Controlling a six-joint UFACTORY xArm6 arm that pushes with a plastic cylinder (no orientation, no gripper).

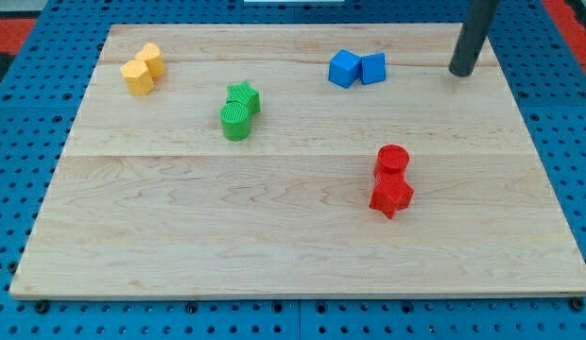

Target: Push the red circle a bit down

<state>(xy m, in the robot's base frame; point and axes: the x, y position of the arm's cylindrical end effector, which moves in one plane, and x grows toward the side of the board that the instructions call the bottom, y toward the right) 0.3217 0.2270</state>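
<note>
Your desk (274, 236) carries the red circle (392, 159), well below and left of my tip (460, 72), touching a red block (391, 195) beneath it. Nothing looks done yet: you must bring my tip, a bare rod with nothing to clench, above the circle and push down.

Your rod comes in from the view's top right, leaning slightly leftward as it descends, dark and straight; my tip (460, 72) rests low at the board's surface.
</note>
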